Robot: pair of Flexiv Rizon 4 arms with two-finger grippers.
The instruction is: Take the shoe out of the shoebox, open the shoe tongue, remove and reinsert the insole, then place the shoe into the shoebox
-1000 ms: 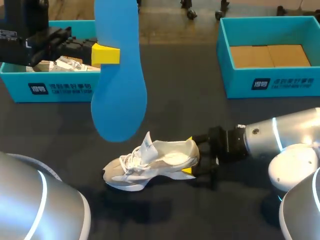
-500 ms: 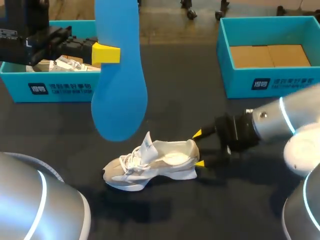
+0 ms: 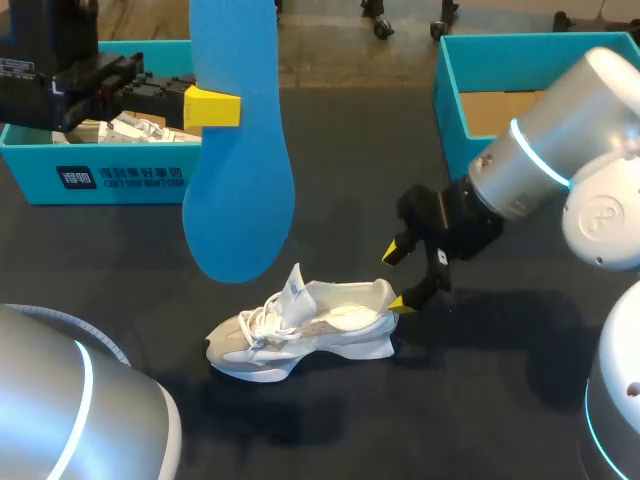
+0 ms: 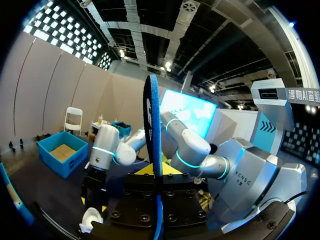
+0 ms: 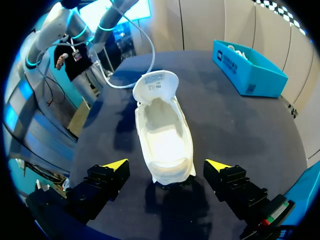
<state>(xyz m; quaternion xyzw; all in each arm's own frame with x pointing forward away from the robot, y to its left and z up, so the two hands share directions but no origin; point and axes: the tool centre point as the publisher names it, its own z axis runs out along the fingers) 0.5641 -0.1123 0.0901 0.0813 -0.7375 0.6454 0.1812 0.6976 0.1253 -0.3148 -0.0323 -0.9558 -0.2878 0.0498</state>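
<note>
Above the table (image 3: 120, 260), left pincer (image 3: 222, 108) clenched on the blue insole (image 3: 238, 170), hanging upright; right pincer (image 3: 399, 278) released, above and behind the heel of the shoe (image 3: 300, 330), which stands on the table, tongue (image 3: 292, 285) raised; recommendation: brace heel, feed insole toe-first beneath tongue.

The left arm (image 3: 60, 75) comes in from the left side, its black wrist held level and pointing to the right. The left gripper (image 3: 213, 108) is clamped from both sides on the blue insole (image 3: 238, 150); in the left wrist view the insole stands edge-on between the fingertips. The right arm (image 3: 545, 150), silver with a lit blue ring, reaches in from the right and slants down toward the middle. The right gripper (image 3: 398, 278) tilts down and to the left, with its yellow-tipped fingers (image 5: 114, 166) spread wide apart.
</note>
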